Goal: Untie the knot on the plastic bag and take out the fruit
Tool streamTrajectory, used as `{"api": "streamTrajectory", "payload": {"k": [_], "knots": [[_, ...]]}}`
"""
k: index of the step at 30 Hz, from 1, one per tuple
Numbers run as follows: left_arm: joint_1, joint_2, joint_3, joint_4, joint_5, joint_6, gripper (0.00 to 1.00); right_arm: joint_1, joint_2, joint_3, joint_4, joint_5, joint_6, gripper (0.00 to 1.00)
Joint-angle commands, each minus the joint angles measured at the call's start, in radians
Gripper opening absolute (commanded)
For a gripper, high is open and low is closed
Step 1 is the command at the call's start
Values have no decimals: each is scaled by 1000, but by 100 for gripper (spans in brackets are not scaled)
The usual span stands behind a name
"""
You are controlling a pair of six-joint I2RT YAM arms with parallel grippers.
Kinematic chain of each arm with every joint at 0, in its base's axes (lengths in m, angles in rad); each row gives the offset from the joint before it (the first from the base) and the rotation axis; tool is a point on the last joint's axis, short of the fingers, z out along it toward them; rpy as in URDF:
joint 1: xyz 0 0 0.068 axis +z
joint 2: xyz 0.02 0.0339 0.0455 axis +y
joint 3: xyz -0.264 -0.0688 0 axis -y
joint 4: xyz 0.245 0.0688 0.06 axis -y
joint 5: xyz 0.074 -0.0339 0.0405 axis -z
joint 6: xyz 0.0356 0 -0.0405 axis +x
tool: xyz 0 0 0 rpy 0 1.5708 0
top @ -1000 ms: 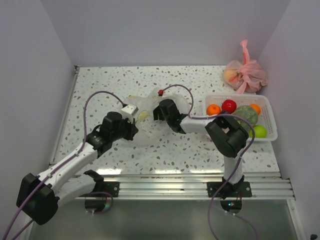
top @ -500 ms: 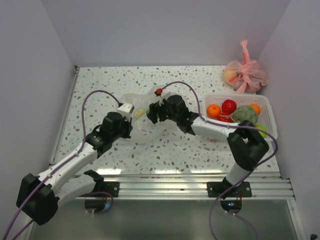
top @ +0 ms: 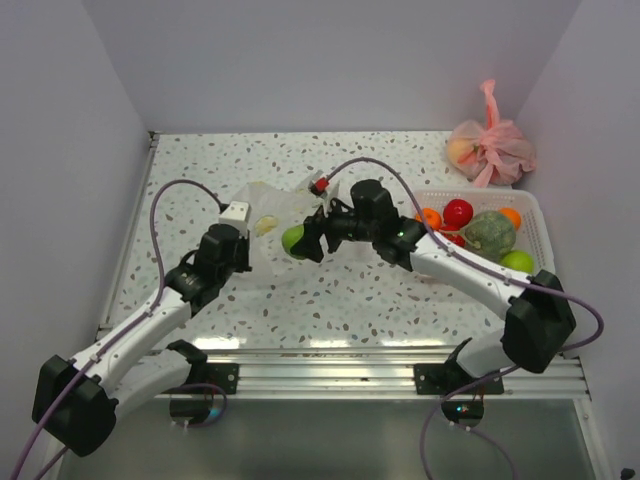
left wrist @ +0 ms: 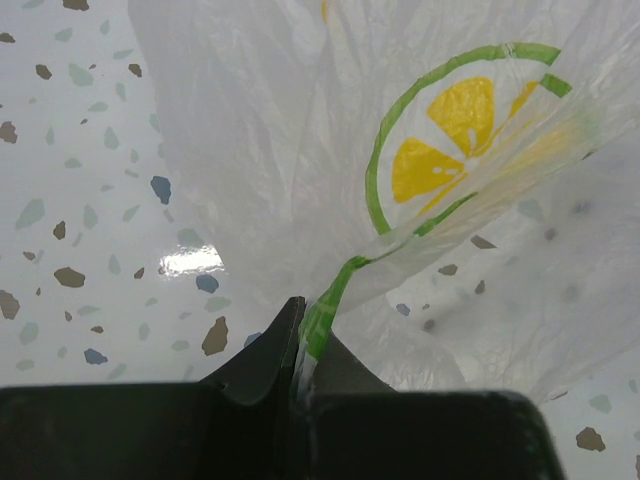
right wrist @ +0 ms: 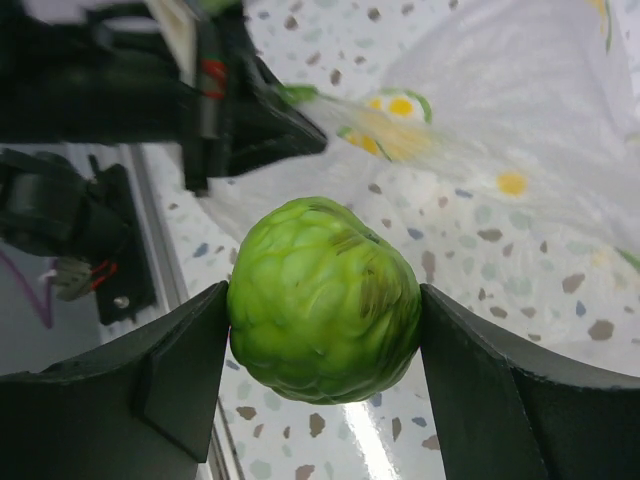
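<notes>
The clear plastic bag lies open and flat on the speckled table, with yellow lemon and flower prints. No knot shows. My left gripper is shut on the bag's green-edged rim. My right gripper is shut on a bumpy green fruit and holds it above the table, over the right part of the bag. The left gripper's fingertips show in the right wrist view beyond the fruit. Other fruit lies in the white basket: oranges, a red one, a green one and a larger dull green-grey one.
A knotted pink bag with fruit sits in the far right corner. The basket stands at the right edge, by the wall. Cables loop over both arms. A metal rail runs along the table's near edge.
My right gripper has come out of the bag holding the green fruit, lifting it up and clear. The left gripper has drawn back left a little with the rim, and the bag has flattened.
</notes>
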Motion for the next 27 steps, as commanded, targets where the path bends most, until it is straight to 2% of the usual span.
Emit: {"api": "streamTrajectory", "payload": {"k": [1,4,6,7,9,10,13,17,22,27], "knots": [[12,7,34,-6,-55,-23,0,4,-102,152,-103,-123,1,32],[18,18,40,-10,-58,-25,0,1,-178,175,-120,-77,18,31],[19,17,38,-10,-55,-28,0,0,-240,194,-155,8,12,29],[19,15,37,-10,-55,-26,0,0,-255,198,-205,132,-2,28],[19,12,35,-10,-56,-26,0,-5,-310,195,-250,282,-14,27],[19,12,35,-10,-56,-26,0,-7,-329,188,-287,420,-16,27],[21,12,37,-15,-58,-26,0,-23,-370,174,-403,666,6,25],[21,8,35,-15,-58,-26,0,-45,-425,125,-526,878,59,25],[21,9,37,-17,-52,-26,0,-144,-505,-1,-627,1016,144,27],[21,11,37,-18,-46,-25,0,-292,-510,-72,-631,952,222,28]]}}
